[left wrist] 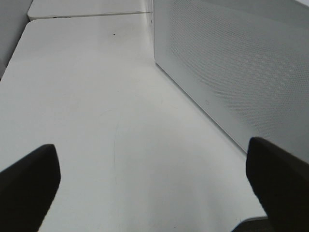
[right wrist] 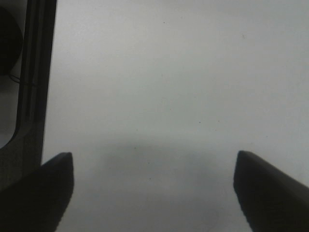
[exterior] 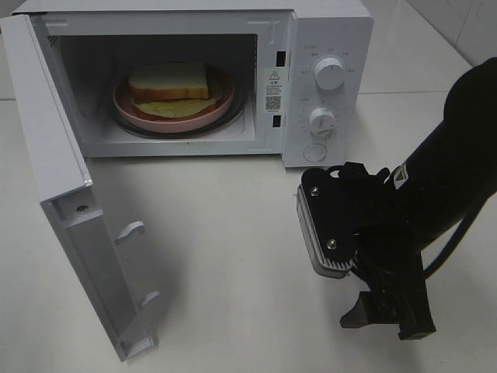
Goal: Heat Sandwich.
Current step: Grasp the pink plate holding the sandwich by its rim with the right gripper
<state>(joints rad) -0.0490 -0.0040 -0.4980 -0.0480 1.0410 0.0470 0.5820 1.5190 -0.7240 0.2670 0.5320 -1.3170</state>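
The sandwich (exterior: pixel 169 81), white bread with tan crust and yellow-green filling, lies on a round pink plate (exterior: pixel 128 109) inside the open microwave (exterior: pixel 330 35). Well in front of the microwave's control panel, my right gripper (exterior: pixel 387 325) points down over the table; in its wrist view the right gripper (right wrist: pixel 152 159) is open with only bare table between its fingers. The exterior view does not show my left gripper. Seen from the left wrist, the left gripper (left wrist: pixel 152 147) stands open over the table beside the microwave's perforated outer wall (left wrist: pixel 231 63), holding nothing.
The microwave door (exterior: pixel 62 179) swings out to the front left, its latch hooks (exterior: pixel 132 230) facing inward. Two white knobs (exterior: pixel 329 75) sit on the panel at right. A dark upright strip (right wrist: pixel 34 72) borders the right wrist view.
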